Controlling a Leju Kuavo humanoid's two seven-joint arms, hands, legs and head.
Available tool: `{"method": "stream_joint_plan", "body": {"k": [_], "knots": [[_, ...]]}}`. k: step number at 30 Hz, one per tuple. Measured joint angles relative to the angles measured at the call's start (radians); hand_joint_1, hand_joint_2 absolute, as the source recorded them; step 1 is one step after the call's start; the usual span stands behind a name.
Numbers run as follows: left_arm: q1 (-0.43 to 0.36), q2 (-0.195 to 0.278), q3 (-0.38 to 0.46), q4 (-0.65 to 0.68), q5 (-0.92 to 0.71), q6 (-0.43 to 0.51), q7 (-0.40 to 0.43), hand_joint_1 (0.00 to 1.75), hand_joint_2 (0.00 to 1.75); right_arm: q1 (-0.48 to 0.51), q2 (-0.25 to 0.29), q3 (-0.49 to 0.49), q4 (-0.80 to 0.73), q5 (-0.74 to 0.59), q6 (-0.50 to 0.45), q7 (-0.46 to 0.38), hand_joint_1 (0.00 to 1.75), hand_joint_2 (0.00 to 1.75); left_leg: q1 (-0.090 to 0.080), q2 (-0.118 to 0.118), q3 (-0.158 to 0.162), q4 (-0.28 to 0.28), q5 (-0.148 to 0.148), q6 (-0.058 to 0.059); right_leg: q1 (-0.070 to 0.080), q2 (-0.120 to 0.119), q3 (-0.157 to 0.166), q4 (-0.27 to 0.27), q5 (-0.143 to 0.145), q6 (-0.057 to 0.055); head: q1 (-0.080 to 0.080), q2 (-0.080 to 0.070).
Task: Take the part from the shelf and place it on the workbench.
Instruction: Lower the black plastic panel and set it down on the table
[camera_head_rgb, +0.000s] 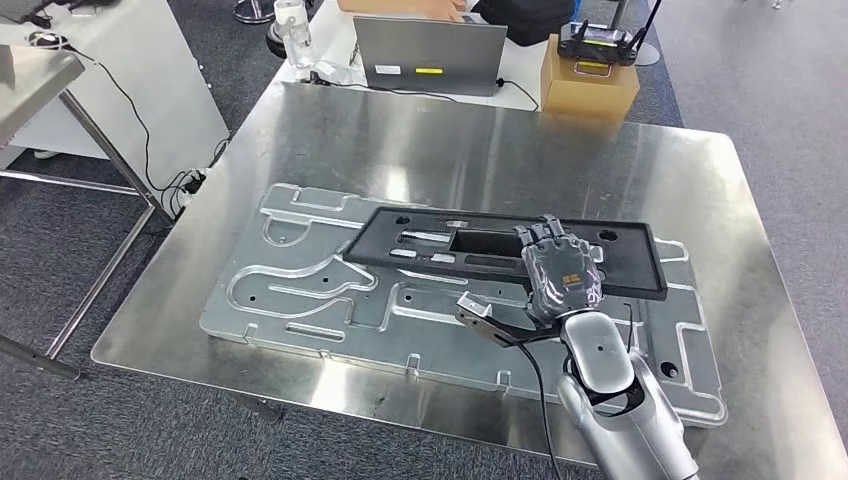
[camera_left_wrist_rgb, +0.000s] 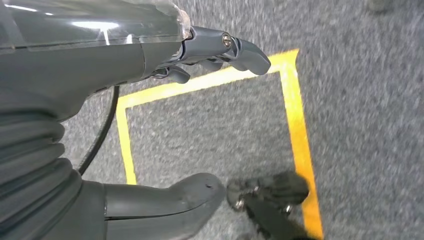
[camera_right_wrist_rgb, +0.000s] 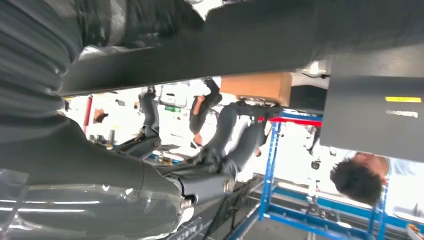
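The black rectangular frame part (camera_head_rgb: 620, 262) is tilted, its near edge raised off a silver machined plate (camera_head_rgb: 300, 290) on the steel workbench (camera_head_rgb: 450, 150). My right hand (camera_head_rgb: 560, 272) is over the part's near edge, fingers stretched across its top and thumb under that edge. In the right wrist view the part (camera_right_wrist_rgb: 200, 50) is a dark slab, and a bright gap separates it from the fingers (camera_right_wrist_rgb: 220, 145), so nothing is gripped. My left hand (camera_left_wrist_rgb: 150, 55) hangs over the grey carpet, fingers apart and holding nothing.
At the bench's far edge stand a grey laptop (camera_head_rgb: 428, 52), a cardboard box (camera_head_rgb: 588, 82) and a clear bottle (camera_head_rgb: 292, 30). A white table (camera_head_rgb: 150, 80) is at the far left. A person (camera_right_wrist_rgb: 357, 177) and a blue rack (camera_right_wrist_rgb: 270, 170) are beyond the bench.
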Motion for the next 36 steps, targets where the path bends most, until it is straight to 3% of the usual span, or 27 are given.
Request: {"method": "stream_joint_plan", "body": {"k": [1, 2, 3, 6, 8, 12, 14, 16, 17, 18, 19, 21, 23, 26, 27, 29, 31, 32, 33, 34, 36], "knots": [[0.0, 0.0, 0.0, 0.0, 0.003, 0.0, -0.001, 0.0, 0.0, 0.005, -0.001, 0.0, 0.0, -0.001, 0.0, 0.0, 0.0, 1.75, 0.0, 0.0, 0.0, 0.001, -0.001, 0.0, -0.004, 0.0, -0.03, 0.054, -0.017, 0.004, 0.0, 0.0], [0.0, 0.0, 0.0, 0.0, 0.007, 0.0, -0.002, 0.0, 0.0, 0.009, -0.002, 0.0, 0.0, -0.002, 0.0, 0.0, 0.0, 1.75, 0.001, 0.0, 0.001, 0.002, -0.003, -0.001, -0.007, -0.001, -0.047, 0.081, -0.016, 0.007, 0.0, 0.0], [0.0, 0.0, 0.0, 0.0, 0.01, -0.001, -0.002, 0.0, 0.0, 0.013, -0.003, -0.001, 0.0, -0.003, 0.0, -0.001, 0.0, 1.75, 0.002, -0.001, 0.002, 0.004, -0.006, -0.003, -0.011, -0.001, -0.045, 0.068, 0.006, 0.01, 0.0, 0.0], [0.001, -0.001, 0.0, 0.0, 0.015, -0.001, -0.001, 0.0, 0.0, 0.016, -0.006, -0.002, 0.0, -0.004, -0.001, -0.002, 0.0, 1.75, 0.004, -0.004, 0.007, 0.02, -0.022, -0.016, -0.016, -0.004, 0.038, -0.113, 0.101, 0.012, 0.0, 0.0], [0.0, -0.001, 0.0, 0.0, 0.017, -0.001, -0.001, 0.0, 0.0, 0.018, -0.006, -0.002, -0.001, -0.006, -0.001, -0.002, 0.0, 1.75, 0.002, -0.005, 0.005, 0.028, -0.029, -0.027, -0.012, -0.002, 0.061, -0.165, 0.11, 0.005, -0.001, 0.0], [0.0, -0.002, 0.0, 0.0, 0.021, -0.002, -0.001, 0.0, 0.0, 0.022, -0.008, -0.003, -0.004, -0.01, -0.002, -0.004, 0.0, 1.75, 0.006, -0.004, 0.002, 0.046, -0.048, -0.048, -0.01, 0.0, 0.065, -0.17, 0.111, -0.023, -0.001, 0.0], [0.0, -0.003, 0.0, 0.0, 0.023, -0.003, -0.001, 0.0, 0.0, 0.022, -0.008, -0.003, -0.006, -0.014, -0.002, -0.005, 0.0, 1.75, 0.007, -0.002, -0.037, 0.133, -0.101, -0.054, -0.01, -0.002, 0.068, -0.174, 0.113, -0.035, -0.001, 0.0], [0.001, -0.003, 0.0, 0.0, 0.026, -0.007, -0.001, 0.0, 0.0, 0.025, -0.008, -0.003, -0.005, -0.018, -0.002, -0.005, 0.0, 1.75, 0.007, -0.002, -0.095, 0.259, -0.161, -0.055, -0.005, -0.005, 0.067, -0.172, 0.114, -0.04, -0.001, 0.0], [0.002, -0.003, 0.0, 0.0, 0.029, -0.01, -0.001, 0.0, 0.0, 0.028, -0.008, -0.003, -0.005, -0.018, -0.001, -0.006, 0.0, 1.75, 0.007, -0.002, -0.111, 0.295, -0.171, -0.054, -0.002, -0.005, 0.066, -0.171, 0.115, -0.04, -0.001, 0.0], [0.003, -0.003, 0.0, 0.0, 0.031, -0.014, -0.001, 0.0, 0.0, 0.03, -0.008, -0.003, -0.005, -0.019, -0.001, -0.006, 0.0, 1.75, 0.007, -0.002, -0.108, 0.294, -0.162, -0.051, 0.0, -0.005, 0.066, -0.17, 0.115, -0.041, -0.001, 0.0], [0.003, -0.003, 0.0, 0.0, 0.033, -0.018, -0.001, 0.0, 0.0, 0.031, -0.008, -0.003, -0.005, -0.019, -0.001, -0.006, 0.0, 1.75, 0.006, -0.002, -0.087, 0.255, -0.136, -0.046, 0.002, -0.005, 0.065, -0.169, 0.115, -0.04, -0.001, 0.0], [0.002, -0.002, 0.0, 0.0, 0.035, -0.021, -0.001, 0.0, 0.0, 0.032, -0.008, -0.003, -0.005, -0.02, -0.001, -0.007, 0.0, 1.75, 0.0, -0.003, -0.016, 0.121, -0.076, -0.031, 0.006, -0.004, 0.065, -0.168, 0.116, -0.039, -0.001, 0.0], [0.001, -0.001, 0.0, 0.0, 0.036, -0.021, -0.002, 0.0, 0.0, 0.032, -0.009, -0.003, -0.006, -0.021, -0.001, -0.007, 0.0, 1.75, -0.008, -0.002, 0.024, 0.042, -0.049, -0.02, 0.006, -0.004, 0.062, -0.167, 0.12, -0.032, -0.001, 0.0], [0.001, 0.0, 0.0, 0.0, 0.036, -0.02, -0.002, 0.0, 0.0, 0.033, -0.009, -0.004, -0.006, -0.021, -0.002, -0.008, 0.0, 1.75, -0.01, 0.0, 0.024, 0.025, -0.032, -0.011, 0.003, -0.004, 0.06, -0.169, 0.126, -0.013, -0.001, 0.0], [0.0, 0.0, 0.001, 0.0, 0.036, -0.02, -0.002, 0.0, 0.0, 0.032, -0.01, -0.006, -0.006, -0.021, -0.002, -0.008, 0.0, 1.75, -0.008, 0.002, 0.022, 0.018, -0.023, -0.006, 0.003, -0.004, 0.057, -0.162, 0.114, -0.007, -0.001, 0.0], [-0.001, 0.0, 0.001, 0.0, 0.037, -0.02, -0.002, 0.0, 0.0, 0.032, -0.011, -0.009, -0.006, -0.021, -0.002, -0.008, 0.0, 1.75, -0.003, 0.008, 0.012, 0.007, -0.006, 0.004, 0.001, -0.004, 0.033, -0.094, 0.048, 0.002, 0.0, 0.0], [-0.001, 0.0, 0.001, 0.0, 0.037, -0.022, -0.002, 0.0, 0.0, 0.035, -0.012, -0.01, -0.005, -0.021, -0.001, -0.008, 0.0, 1.75, -0.004, 0.01, -0.008, 0.007, 0.008, 0.009, -0.002, -0.004, -0.008, 0.032, -0.036, 0.009, 0.0, 0.0], [-0.001, -0.001, 0.001, 0.0, 0.039, -0.023, -0.002, 0.0, 0.0, 0.038, -0.013, -0.01, -0.005, -0.021, -0.001, -0.008, 0.0, 1.75, -0.004, 0.01, -0.018, 0.008, 0.015, 0.008, -0.004, -0.004, -0.019, 0.082, -0.059, 0.013, 0.0, 0.0], [-0.001, -0.001, 0.001, 0.0, 0.04, -0.026, -0.002, 0.0, 0.0, 0.04, -0.013, -0.011, -0.005, -0.021, -0.001, -0.008, 0.0, 1.75, -0.003, 0.011, -0.029, 0.01, 0.022, 0.007, -0.006, -0.004, -0.014, 0.099, -0.061, 0.016, 0.0, 0.0], [0.0, -0.001, 0.001, 0.0, 0.041, -0.028, -0.002, 0.0, 0.0, 0.041, -0.014, -0.011, -0.005, -0.022, -0.002, -0.008, 0.0, 1.75, -0.003, 0.011, -0.04, 0.012, 0.029, 0.004, -0.009, -0.005, 0.01, 0.078, -0.045, 0.018, 0.0, 0.0], [0.0, -0.003, 0.001, 0.0, 0.043, -0.03, -0.002, 0.0, 0.0, 0.042, -0.014, -0.013, -0.006, -0.023, -0.002, -0.008, 0.0, 1.75, -0.002, 0.011, -0.06, 0.022, 0.04, -0.003, -0.014, -0.005, 0.101, -0.048, 0.002, 0.019, 0.0, 0.0]]}}
